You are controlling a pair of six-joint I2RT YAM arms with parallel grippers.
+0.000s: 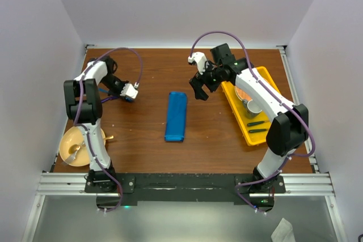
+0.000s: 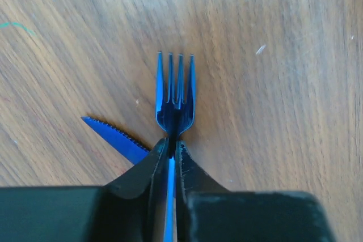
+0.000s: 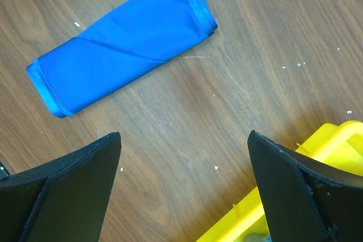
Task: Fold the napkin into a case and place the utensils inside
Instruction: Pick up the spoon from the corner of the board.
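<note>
Pinching the blue fork (image 2: 174, 97) at its neck near the table's left edge, my left gripper (image 2: 172, 144) is clamped on smooth, probably slippery metal; my right gripper (image 3: 184, 140) stands apart.

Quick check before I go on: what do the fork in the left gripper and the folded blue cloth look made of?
Fork: likely thin blue-coated metal, glossy and opaque, with light glinting along the tines; it is clamped in the left gripper. Folded cloth: fabric, perhaps a smooth synthetic, judging by its faint sheen, soft creases and hemmed edge.
</note>
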